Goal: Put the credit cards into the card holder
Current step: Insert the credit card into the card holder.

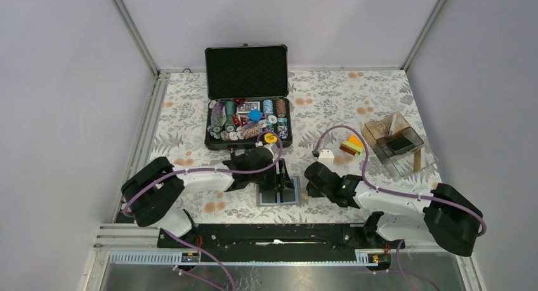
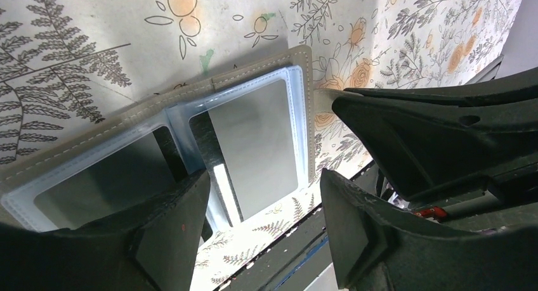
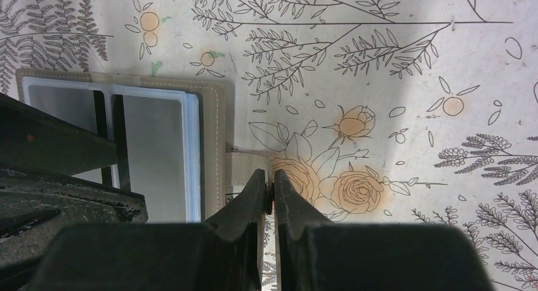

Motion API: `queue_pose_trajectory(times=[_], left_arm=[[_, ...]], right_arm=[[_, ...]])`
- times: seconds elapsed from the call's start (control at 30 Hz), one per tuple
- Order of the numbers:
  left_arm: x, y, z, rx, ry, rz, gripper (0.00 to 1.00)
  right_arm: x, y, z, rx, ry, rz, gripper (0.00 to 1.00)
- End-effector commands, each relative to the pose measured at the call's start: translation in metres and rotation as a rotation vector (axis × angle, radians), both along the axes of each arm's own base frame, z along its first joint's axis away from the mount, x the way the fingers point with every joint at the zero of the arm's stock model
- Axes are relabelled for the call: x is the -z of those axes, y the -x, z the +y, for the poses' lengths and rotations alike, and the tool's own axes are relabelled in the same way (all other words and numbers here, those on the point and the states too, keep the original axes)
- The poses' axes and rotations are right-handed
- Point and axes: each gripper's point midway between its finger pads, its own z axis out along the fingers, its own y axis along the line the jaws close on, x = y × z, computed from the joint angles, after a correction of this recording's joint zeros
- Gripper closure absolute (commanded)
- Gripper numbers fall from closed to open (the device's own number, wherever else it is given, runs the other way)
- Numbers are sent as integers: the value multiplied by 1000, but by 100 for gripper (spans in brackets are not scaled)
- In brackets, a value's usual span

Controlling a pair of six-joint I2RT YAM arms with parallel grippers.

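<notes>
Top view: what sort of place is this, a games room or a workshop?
Most likely a robot test booth: plain grey walls on aluminium frame posts, two black-and-white robot arms bolted to a rail, and props such as an open black poker-chip case on a floral tablecloth.

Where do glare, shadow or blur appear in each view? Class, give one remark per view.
Top external: even, soft light, no strong glare. Left wrist: a bright glare streak on the card holder's clear sleeve; the left gripper, close to the lens, looks dark and soft. Right wrist: the right gripper blurs towards the bottom edge; the tablecloth print stays crisp.
</notes>
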Motion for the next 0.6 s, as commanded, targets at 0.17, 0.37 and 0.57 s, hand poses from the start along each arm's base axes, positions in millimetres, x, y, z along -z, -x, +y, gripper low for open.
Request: queue_pose_trajectory(times=[0.17, 0.37, 0.57], left_arm=[[-47, -13, 5, 16, 9, -164, 23], [-70, -21, 36, -33, -40, -269, 11], [-40, -24, 78, -107, -118, -218, 20]], right_arm=[[-30, -9, -8, 27, -5, -76, 60], [-69, -11, 7, -72, -92, -147, 51], [-87, 4, 54, -274, -269, -134, 72]])
